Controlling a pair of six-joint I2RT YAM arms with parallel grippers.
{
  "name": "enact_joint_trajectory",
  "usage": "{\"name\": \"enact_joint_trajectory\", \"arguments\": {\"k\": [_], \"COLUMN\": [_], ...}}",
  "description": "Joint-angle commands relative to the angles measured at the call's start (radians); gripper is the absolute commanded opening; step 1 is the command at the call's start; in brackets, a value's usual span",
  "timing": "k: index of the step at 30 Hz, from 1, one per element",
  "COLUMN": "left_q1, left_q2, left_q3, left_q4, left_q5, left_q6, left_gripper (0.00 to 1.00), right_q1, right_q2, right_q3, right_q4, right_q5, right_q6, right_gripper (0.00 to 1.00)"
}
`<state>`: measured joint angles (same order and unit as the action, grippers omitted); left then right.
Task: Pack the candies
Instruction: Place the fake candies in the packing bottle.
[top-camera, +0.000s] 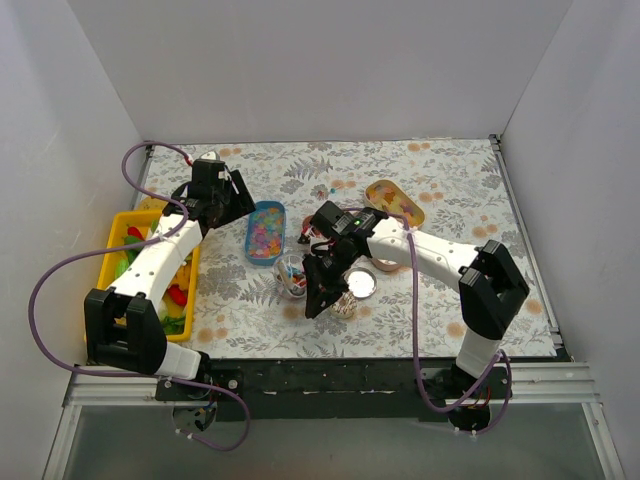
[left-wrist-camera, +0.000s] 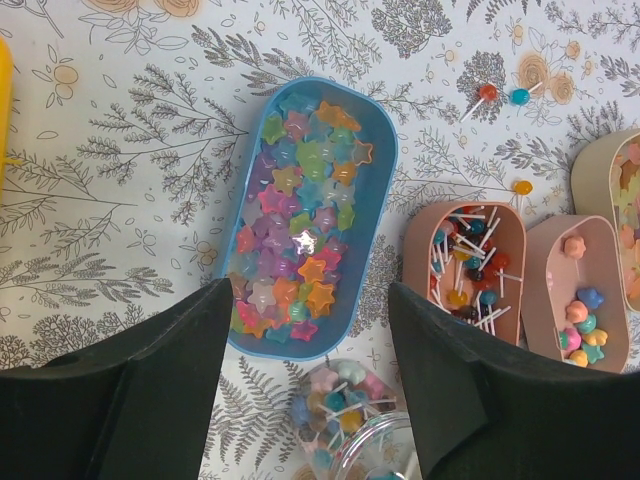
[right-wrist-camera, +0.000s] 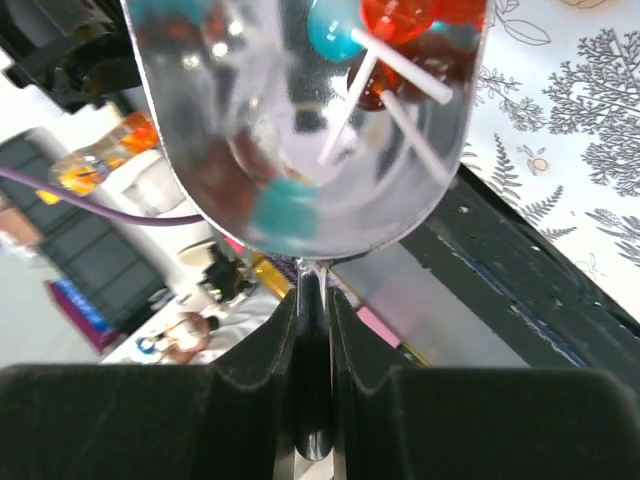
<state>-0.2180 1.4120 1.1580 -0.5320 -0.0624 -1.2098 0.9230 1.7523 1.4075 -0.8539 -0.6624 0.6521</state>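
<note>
**Left hand.** The left hand is hovering with its fingers spread wide and is gripping nothing. The near end of the blue tray is showing between the fingers. This tray is sitting left of the counter centre and is holding star-shaped candies in many colours.

**Right hand.** The right hand is pressing its fingers together on the handle of a clear scoop of lollipops, holding it near the clear jar. The jar is holding lollipops with white sticks. It is standing toward the near edge of the counter, just beside the near end of the blue tray.

**Surroundings.**
- Two pink trays are lying side by side to the right of the blue tray. One is carrying lollipops and the other is carrying small shaped sweets.
- Three loose lollipops are lying on the counter beyond the pink trays.
- A tan tray of yellow-orange sweets is resting toward the far edge.
- A round lid is lying just right of the right hand, under the right arm.
- A yellow bin of toy vegetables is occupying the left edge, beneath the left arm.
</note>
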Motion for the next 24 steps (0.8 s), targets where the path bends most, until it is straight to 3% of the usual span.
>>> {"name": "enact_joint_trajectory", "arguments": {"k": [1, 18, 24], "left_q1": [0.005, 0.003, 0.003], "left_q2": [-0.033, 0.082, 0.198], "left_q3": [0.003, -0.011, -0.009], "left_q4": [-0.017, 0.033, 0.058], "left_q5": [-0.016, -0.039, -0.028], "left_q6": [-0.002, 0.0, -0.004], "left_gripper": [0.63, 0.63, 0.51], "right_q1": [-0.027, -0.072, -0.092], "right_q2": [-0.063, -0.162, -0.197], "right_q3": [-0.036, -0.17, -0.164], "right_q4": [0.102, 0.369, 0.408], "right_q5": [-0.138, -0.351, -0.356], "right_q6": [0.083, 0.382, 0.413], "right_gripper": [0.01, 0.01, 0.01]}}
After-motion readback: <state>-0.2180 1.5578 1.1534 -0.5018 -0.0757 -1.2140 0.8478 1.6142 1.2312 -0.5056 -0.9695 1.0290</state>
